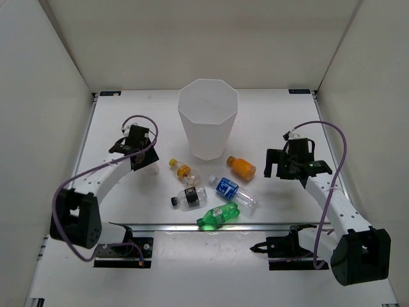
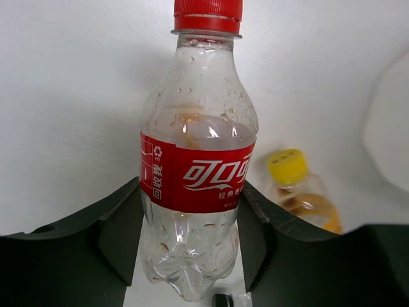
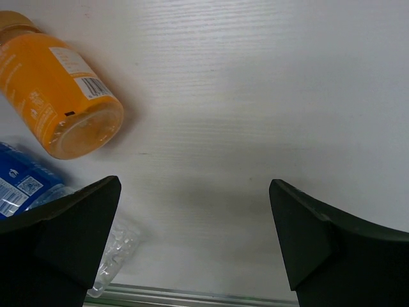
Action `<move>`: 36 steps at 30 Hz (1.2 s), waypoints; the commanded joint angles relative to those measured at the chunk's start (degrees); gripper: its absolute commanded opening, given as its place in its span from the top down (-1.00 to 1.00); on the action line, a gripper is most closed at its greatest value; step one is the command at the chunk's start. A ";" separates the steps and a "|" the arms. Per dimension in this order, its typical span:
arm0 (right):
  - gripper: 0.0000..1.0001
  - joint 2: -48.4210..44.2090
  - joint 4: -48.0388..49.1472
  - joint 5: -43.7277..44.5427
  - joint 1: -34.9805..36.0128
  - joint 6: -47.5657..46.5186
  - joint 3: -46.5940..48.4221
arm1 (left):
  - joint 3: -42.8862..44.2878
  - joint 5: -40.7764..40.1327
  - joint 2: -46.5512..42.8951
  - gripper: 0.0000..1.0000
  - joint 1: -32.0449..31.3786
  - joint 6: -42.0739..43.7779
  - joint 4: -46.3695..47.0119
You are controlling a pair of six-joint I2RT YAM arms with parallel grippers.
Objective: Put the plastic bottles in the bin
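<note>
Left wrist view showed my left gripper (image 2: 190, 220) closed on the red-capped clear bottle (image 2: 198, 121), left of the bin (image 1: 206, 137), right gripper (image 3: 195, 236) wide and empty; I judged the dented thin wall might buckle and slip free on the lift.

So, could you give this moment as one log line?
left tool: shut on red-capped bottle | right tool: open, empty, near orange bottle | bin: upright

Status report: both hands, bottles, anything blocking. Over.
Left hand shut on red-capped bottle. Right hand open, empty, near orange bottle. Bin upright, nothing blocking.
</note>
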 commanded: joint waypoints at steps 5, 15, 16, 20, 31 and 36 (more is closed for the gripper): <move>-0.98 3.85 9.09 -8.43 2.62 -7.39 4.18 | 20.23 -1.05 -10.36 0.27 -3.59 8.20 -0.82; -0.97 10.72 11.03 -9.04 4.73 -9.24 7.53 | 47.40 1.76 9.74 0.15 -14.51 12.60 9.47; -0.98 11.24 11.38 -8.52 5.00 -10.11 7.53 | 49.06 2.90 10.90 0.10 -15.37 13.21 10.17; -0.97 14.31 12.44 -8.08 7.54 -14.07 8.05 | 53.90 5.27 18.28 -0.01 -17.75 14.54 8.42; -0.95 22.84 20.60 -12.73 11.76 -17.94 9.55 | 55.15 6.51 15.32 -0.97 -21.01 18.05 7.80; -0.95 24.08 27.28 -16.33 13.00 -18.48 6.48 | 45.24 7.12 6.44 -0.98 -20.14 16.39 7.63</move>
